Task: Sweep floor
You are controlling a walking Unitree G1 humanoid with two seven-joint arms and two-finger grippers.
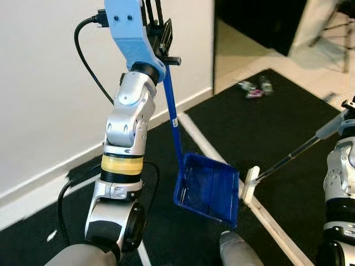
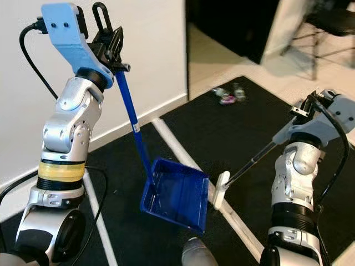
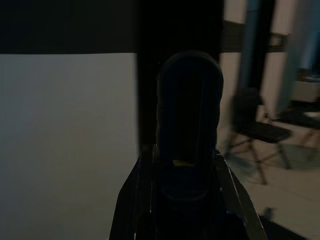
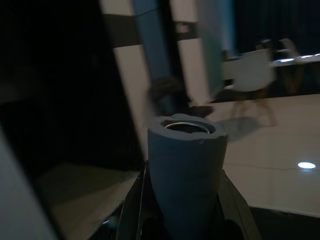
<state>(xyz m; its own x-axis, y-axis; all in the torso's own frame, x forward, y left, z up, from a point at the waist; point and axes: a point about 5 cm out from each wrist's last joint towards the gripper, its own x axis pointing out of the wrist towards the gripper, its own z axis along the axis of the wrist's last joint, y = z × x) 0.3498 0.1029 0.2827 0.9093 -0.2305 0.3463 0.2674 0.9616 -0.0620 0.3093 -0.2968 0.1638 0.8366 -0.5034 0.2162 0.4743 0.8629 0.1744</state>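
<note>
The grey broom handle end (image 4: 185, 170) stands up between the two black fingers (image 4: 132, 210) of the right gripper (image 4: 184, 220), which close on it from both sides. Behind it lie a pale shiny floor (image 4: 280, 150) and a white chair (image 4: 252, 75), both blurred.

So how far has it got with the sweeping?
Both tools are picked up: the left gripper holds the blue dustpan by its long handle, and the right gripper holds the broom, whose head sits beside the pan on the black mat. The pan looks empty. The litter lies farther off, unswept, so the sweeping itself is left.
</note>
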